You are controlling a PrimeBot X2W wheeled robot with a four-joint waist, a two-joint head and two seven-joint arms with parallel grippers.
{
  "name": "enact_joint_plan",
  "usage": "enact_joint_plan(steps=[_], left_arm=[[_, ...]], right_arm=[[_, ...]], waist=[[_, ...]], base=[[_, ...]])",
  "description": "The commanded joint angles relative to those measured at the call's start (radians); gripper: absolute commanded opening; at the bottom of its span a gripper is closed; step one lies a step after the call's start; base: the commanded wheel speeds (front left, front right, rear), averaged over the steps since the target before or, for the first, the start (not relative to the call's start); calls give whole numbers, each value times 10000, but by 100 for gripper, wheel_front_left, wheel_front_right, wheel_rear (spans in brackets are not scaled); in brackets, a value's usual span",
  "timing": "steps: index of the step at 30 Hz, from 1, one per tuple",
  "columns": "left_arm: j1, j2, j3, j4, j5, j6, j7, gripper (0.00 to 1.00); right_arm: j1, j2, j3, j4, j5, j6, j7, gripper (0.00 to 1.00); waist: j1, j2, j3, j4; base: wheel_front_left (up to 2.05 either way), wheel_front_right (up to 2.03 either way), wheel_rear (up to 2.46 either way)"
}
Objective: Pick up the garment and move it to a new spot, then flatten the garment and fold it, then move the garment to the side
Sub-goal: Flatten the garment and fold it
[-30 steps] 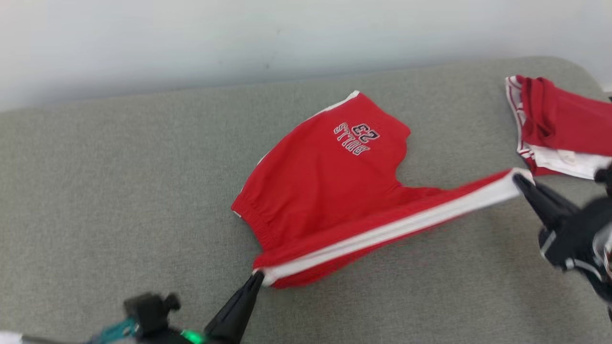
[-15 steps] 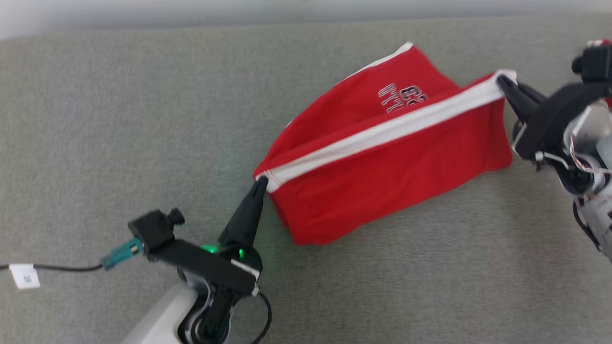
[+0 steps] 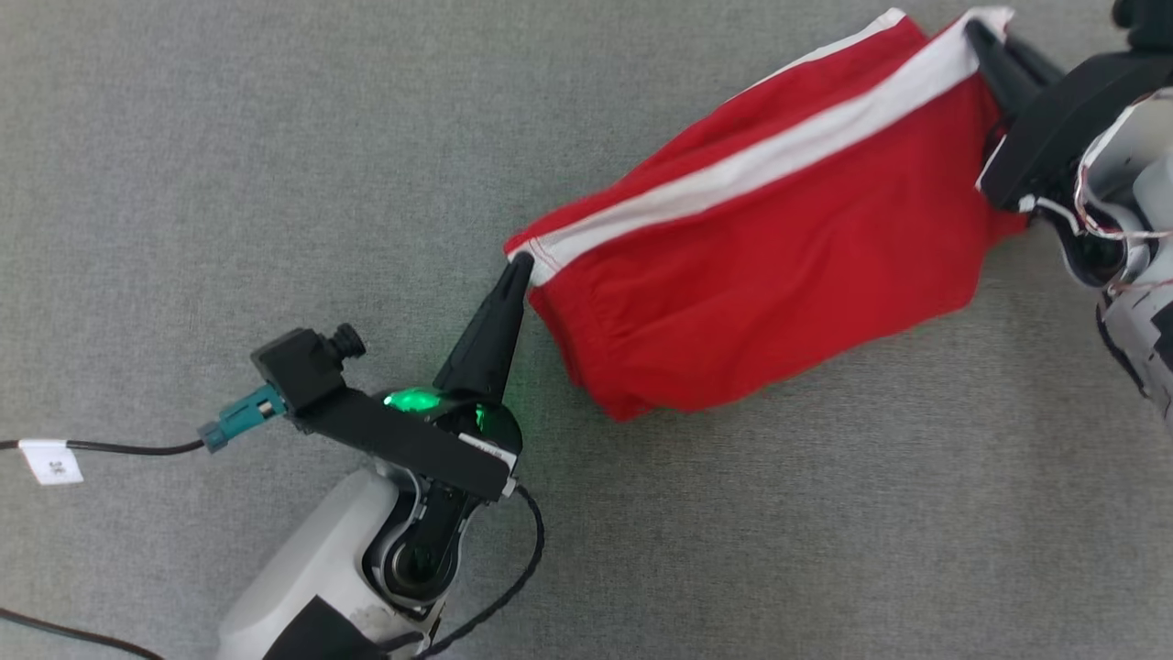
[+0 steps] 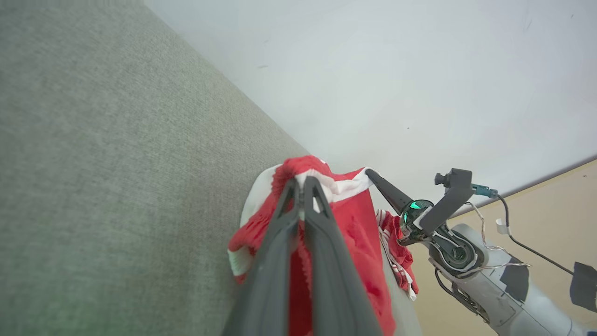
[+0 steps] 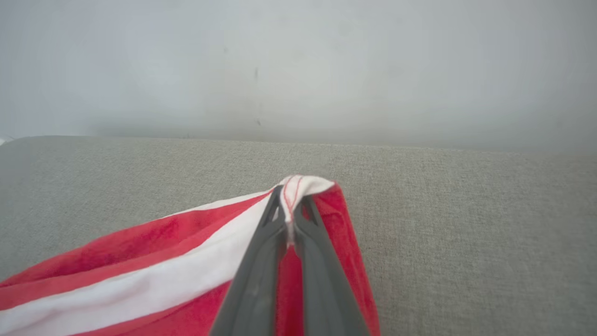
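**Mia:** What is around the fingers, going from the left?

**Tom:** Far out to the left of the left fingers, a thin black cable with a small white paper tag [image 3: 55,461] lies on the wide grey woven cushion [image 3: 183,137]. The cushion is under everything. The gripper's camera sits between the cable and the fingers.

**Mia:** And then?

**Tom:** Then comes the left gripper [image 3: 520,266]. Its pale arm comes up from the bottom. The fingers point up and a bit to the right. A little black camera on a bracket [image 3: 307,362] sticks out to the left of them, and a green light glows at their base.

**Mia:** Are they holding something?

**Tom:** Yes. They are squeezed tight on one corner of the red cloth shorts with a white stripe [image 3: 779,247]. The left wrist view shows the cloth bunched around the tips.

**Mia:** Where are the shorts?

**Tom:** Stretched between the two sets of fingers. The white stripe runs from one pinch to the other, and the red cloth hangs down from it. I cannot tell if the bottom touches the cushion.

**Mia:** And on the right?

**Tom:** The right gripper [image 3: 973,29] comes in from the right edge, with its fingers pointing up and left. They are pinched shut on the other end of the stripe.

**Mia:** Anything else?

**Tom:** In the left wrist view, a bunched red and white striped cloth [image 4: 396,247] lies just below the right fingers. A plain pale wall [image 4: 419,70] stands behind.
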State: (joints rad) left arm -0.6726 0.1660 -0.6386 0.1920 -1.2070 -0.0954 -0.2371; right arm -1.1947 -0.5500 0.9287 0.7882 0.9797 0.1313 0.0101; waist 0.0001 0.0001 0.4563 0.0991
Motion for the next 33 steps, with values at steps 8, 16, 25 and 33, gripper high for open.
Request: enact_joint_plan(steps=[8,16,25,33], left_arm=[[30,194,343,729,627,334,-186,0],[0,29,534,892,1516,524,-255,31],[231,-125,1063,738,2750,888,-261,100],[1324,-231,2201,-264,4998,1539,-268,100]], right_arm=[[-599,219,734,759,368,-12,-1093,0],[-908,372,1299,1349,671,-12,-1878,100],[-925,396,1663,1387,955,-12,-2613,100],[-113,214,846,388,618,-12,-2753,100]], waist=[[-1,-1,271,216],[-1,-1,247,225],[-1,-1,57,157],[-1,-1,-452,-70]], base=[[0,0,0],[0,0,0],[0,0,0],[0,0,0]])
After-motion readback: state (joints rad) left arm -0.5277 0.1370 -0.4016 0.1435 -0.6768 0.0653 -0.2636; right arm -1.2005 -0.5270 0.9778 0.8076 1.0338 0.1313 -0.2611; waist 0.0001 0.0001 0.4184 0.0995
